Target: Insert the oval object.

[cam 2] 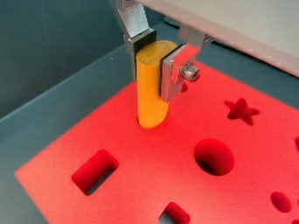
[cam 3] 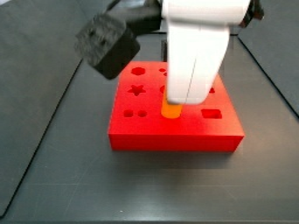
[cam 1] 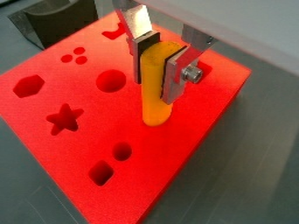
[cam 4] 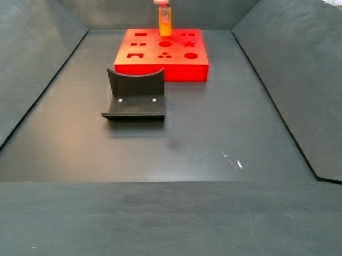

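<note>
My gripper [cam 1: 160,74] is shut on the oval object [cam 1: 156,105], a slim orange-yellow peg, and holds it upright by its upper half. Both wrist views show this; the gripper [cam 2: 158,70] and the peg [cam 2: 149,101] stand over the red block [cam 2: 128,175]. The peg's lower end meets the top face of the red block [cam 1: 117,166], and I cannot tell whether it sits in a hole. In a side view the peg's tip [cam 3: 170,110] shows under the white hand on the block [cam 3: 176,131]. The peg [cam 4: 163,22] and block [cam 4: 167,62] are far back.
The block has a round hole [cam 1: 110,81], a star hole [cam 1: 65,117], a hexagon hole [cam 1: 28,85] and squarish holes [cam 2: 96,170]. The dark grey curved holder [cam 4: 135,95] stands on the dark floor in front of the block. Dark walls ring the floor.
</note>
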Available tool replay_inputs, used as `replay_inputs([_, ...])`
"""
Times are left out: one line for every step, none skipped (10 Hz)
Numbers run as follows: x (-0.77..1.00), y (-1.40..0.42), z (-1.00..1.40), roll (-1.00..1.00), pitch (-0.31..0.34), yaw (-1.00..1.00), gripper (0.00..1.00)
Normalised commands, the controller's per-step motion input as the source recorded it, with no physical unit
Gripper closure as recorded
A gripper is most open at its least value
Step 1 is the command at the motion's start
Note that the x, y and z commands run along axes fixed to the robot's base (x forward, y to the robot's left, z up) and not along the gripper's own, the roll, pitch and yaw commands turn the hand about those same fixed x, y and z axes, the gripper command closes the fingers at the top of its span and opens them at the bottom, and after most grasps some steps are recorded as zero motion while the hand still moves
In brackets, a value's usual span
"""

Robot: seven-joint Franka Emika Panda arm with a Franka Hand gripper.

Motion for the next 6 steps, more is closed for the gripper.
replay_inputs([0.00,-0.03,-0.45,0.06,0.000,-0.09,1.00])
replay_inputs([-0.02,-0.01,-0.55,0.04,-0.013,-0.08,1.00])
replay_inputs([-0.06,0.00,-0.59,0.04,-0.014,-0.07,1.00])
replay_inputs([-0.09,0.00,-0.64,0.03,0.000,-0.08,1.00])
replay_inputs([-0.10,0.00,-0.61,0.04,0.000,-0.09,1.00])
replay_inputs([0.10,0.00,0.00,-0.01,0.013,0.00,1.00])
